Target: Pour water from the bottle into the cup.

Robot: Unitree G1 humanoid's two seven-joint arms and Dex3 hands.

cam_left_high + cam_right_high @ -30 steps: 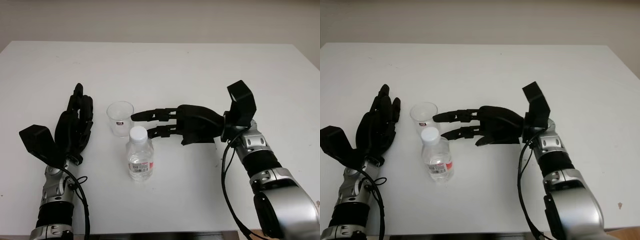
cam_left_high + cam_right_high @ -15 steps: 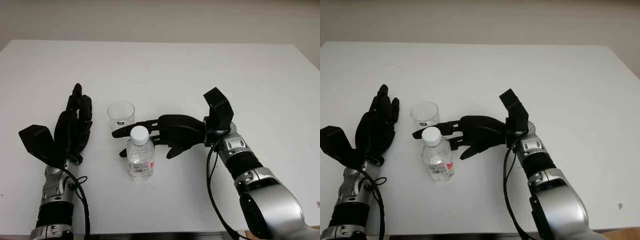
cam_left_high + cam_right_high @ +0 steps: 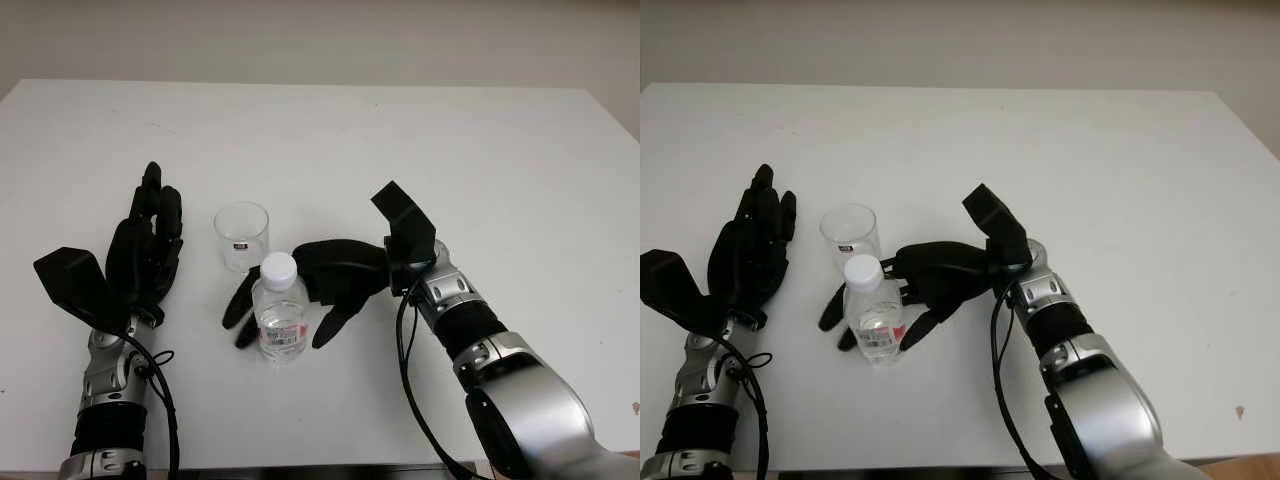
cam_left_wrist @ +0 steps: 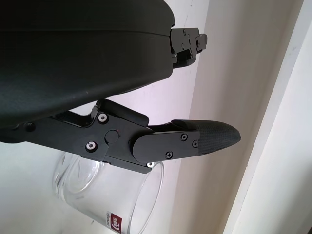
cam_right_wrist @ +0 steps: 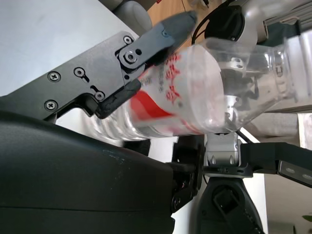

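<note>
From the left eye view I counted one bottle [image 3: 279,318], one cup [image 3: 242,234] and two hands on the white table [image 3: 420,140]. The bottle stood upright, its long axis vertical and its white cap [image 3: 278,267] pointing up, just in front of the cup and a little to the right of it. My right hand [image 3: 318,285] was closing round it, two fingers showing past the bottle's left side and one down its right side. Half a second earlier that hand had only reached behind the bottle's neck; a full second earlier it was level with the cup's rim, well short of any grasp. The bottle and cup had not shifted.

In the right eye view I saw the same layout: my left hand [image 3: 748,255] was open, standing edge-up just left of the cup and apart from it, where it had been all along.

The left wrist view showed me that hand's black shell and one fingertip [image 4: 209,139], with the clear cup [image 4: 117,195] beyond it, untouched.

In the right wrist view the bottle [image 5: 185,95] lay across the palm, its red-and-white label [image 5: 165,92] against the black shell, a finger [image 5: 122,63] beside it.
</note>
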